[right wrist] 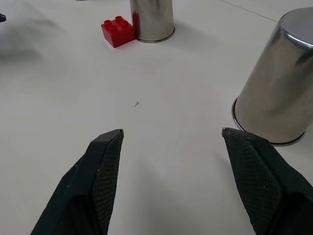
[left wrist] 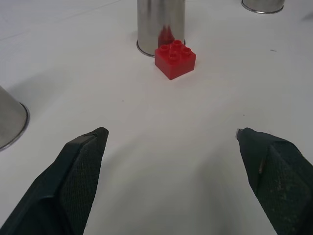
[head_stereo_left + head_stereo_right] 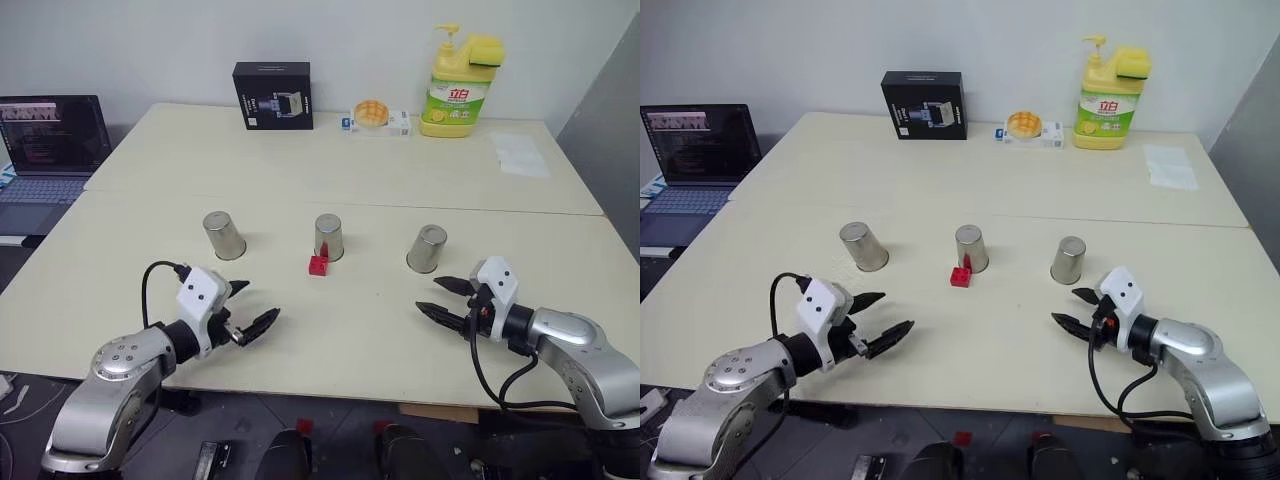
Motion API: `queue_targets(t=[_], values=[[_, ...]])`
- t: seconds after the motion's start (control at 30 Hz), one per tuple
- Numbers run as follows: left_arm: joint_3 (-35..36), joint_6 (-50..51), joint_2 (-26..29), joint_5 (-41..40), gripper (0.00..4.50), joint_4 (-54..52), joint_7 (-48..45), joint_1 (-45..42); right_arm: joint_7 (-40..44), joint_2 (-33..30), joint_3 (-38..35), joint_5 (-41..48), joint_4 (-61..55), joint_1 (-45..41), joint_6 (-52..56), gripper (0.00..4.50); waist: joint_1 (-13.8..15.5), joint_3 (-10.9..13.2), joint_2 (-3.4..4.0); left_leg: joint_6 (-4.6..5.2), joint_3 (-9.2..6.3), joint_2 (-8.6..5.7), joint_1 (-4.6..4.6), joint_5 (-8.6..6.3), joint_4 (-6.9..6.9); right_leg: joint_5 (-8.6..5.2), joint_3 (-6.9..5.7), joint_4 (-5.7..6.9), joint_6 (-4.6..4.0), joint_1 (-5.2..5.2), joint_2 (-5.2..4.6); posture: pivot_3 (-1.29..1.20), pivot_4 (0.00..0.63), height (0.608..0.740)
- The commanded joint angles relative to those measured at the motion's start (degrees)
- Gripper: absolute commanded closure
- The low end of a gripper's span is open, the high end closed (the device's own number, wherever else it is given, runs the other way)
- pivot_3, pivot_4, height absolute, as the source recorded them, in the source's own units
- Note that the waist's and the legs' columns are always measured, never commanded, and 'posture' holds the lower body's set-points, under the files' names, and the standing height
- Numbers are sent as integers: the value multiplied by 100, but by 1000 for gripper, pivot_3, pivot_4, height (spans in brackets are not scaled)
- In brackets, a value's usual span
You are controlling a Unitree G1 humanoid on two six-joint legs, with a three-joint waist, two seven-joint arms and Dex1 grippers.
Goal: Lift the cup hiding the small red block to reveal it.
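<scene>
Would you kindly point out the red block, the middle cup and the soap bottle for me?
red block (image 3: pixel 318 265), left eye view, its front face.
middle cup (image 3: pixel 329 237), left eye view, its steel side wall.
soap bottle (image 3: pixel 454 105), left eye view, its label.

Three steel cups sit upside down in a row on the table (image 3: pixel 330 350), and the red block (image 3: pixel 318 265) is out in the open, touching the front of the middle cup (image 3: pixel 328 237), with both grippers hovering nearer than that cup
</scene>
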Motion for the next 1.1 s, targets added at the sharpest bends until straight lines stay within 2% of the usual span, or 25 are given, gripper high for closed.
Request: queue_targets(t=[0.03,0.43,1.1], values=[[7,-137,28,100,47,-123,64,-93,-6,-79,-179,52,-129,1,-37,957,0,1,0,0,0,0,0,0,0,0,0,0,0,0,0,0,150,740],[-18,-201,112,53,47,22,-254,-216,-51,-112,-267,39,-133,49,-86,957,2,5,-3,0,-1,0,0,0,0,0,-2,0,0,0,0,0,150,740],[-23,-387,45,86,47,223,-203,-255,-49,-180,-363,52,-160,161,-105,957,2,7,-4,0,-2,0,-1,0,0,0,-3,0,0,0,-1,0,150,740]])
